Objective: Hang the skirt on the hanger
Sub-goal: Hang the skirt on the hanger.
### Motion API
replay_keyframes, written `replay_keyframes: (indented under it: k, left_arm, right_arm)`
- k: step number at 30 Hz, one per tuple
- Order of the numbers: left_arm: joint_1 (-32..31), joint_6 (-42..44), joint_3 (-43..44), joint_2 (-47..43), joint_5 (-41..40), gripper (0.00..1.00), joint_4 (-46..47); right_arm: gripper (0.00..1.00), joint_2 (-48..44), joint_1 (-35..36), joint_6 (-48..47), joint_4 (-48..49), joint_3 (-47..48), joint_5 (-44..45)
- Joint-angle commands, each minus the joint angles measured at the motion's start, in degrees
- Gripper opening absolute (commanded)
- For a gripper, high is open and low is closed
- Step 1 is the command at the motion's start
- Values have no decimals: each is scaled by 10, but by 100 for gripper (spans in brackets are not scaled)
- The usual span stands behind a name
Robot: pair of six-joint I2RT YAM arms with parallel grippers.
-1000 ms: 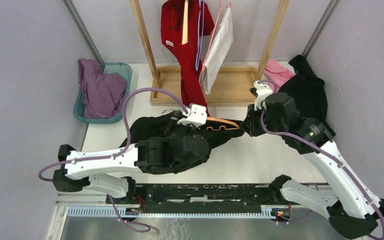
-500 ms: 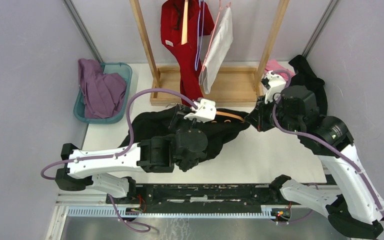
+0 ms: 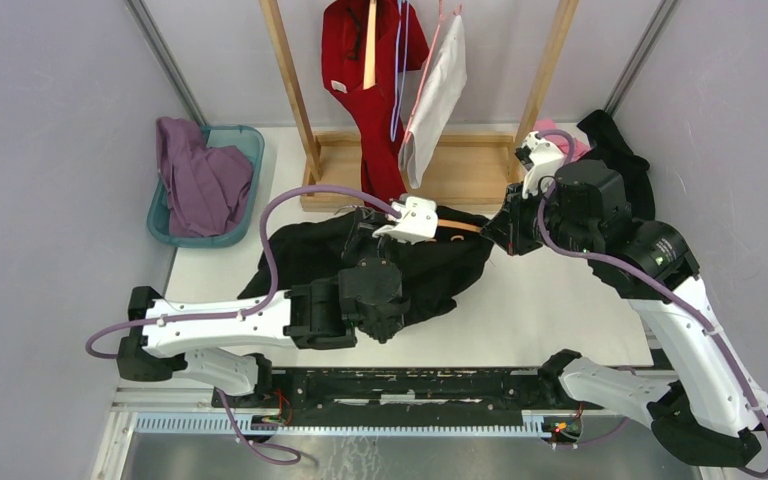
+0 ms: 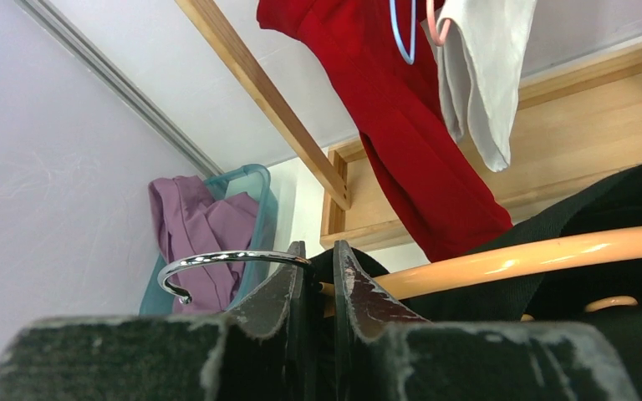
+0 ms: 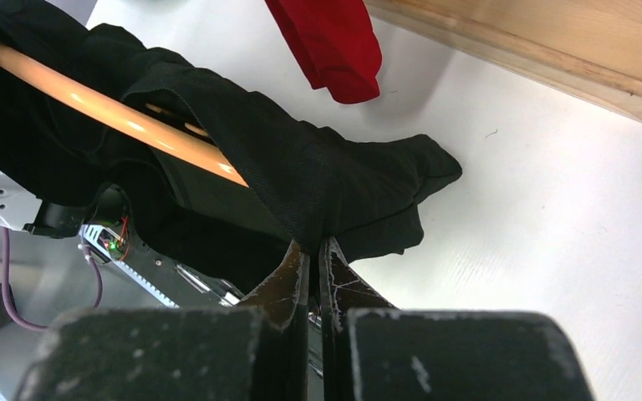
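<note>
hanger (image 4: 535, 251) lifted toward rack (image 3: 460, 175), left gripper (image 4: 318, 257) clamped on it, right gripper (image 5: 313, 247) pinching skirt (image 5: 334, 175); overpulling could slide skirt off.

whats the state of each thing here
left gripper, shut on the hanger at its neck
right gripper, shut on the black skirt
hanger, partly covered by the skirt
black skirt, rumpled, draped over the hanger
red garment, hanging on the rack
white cloth, hanging on the rack
purple garment, heaped in the basket

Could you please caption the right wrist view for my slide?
Right gripper pinches the black skirt draped over a tan hanger.
</note>
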Motion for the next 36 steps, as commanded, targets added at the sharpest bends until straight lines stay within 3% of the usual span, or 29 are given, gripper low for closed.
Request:
replay_keyframes:
  k: [1, 7, 14, 16, 22, 28, 32, 36]
  left_arm:
    - [-6, -35, -2, 12, 20, 3, -60]
    - [-10, -99, 19, 6, 84, 3, -82]
    - [-10, -69, 5, -9, 140, 3, 10]
    - [-10, -28, -19, -16, 142, 3, 79]
    - [-1, 161, -116, -20, 177, 3, 404]
    - [18, 243, -120, 0, 245, 3, 519]
    - [18, 261, -146, -9, 278, 3, 563]
    - [15, 194, -213, -53, 304, 3, 522]
  right_arm:
    - [2, -8, 1, 11, 69, 35, -28]
    - [2, 8, 1, 10, 64, 78, -48]
    - [2, 29, 6, 32, 114, 76, -97]
    - [2, 34, 10, 37, 130, 71, -103]
    - [2, 57, 27, 41, 152, 84, -102]
    - [2, 97, 32, 24, 156, 137, -97]
    - [2, 87, 35, 24, 180, 113, -104]
    - [2, 47, 40, 30, 204, 36, -111]
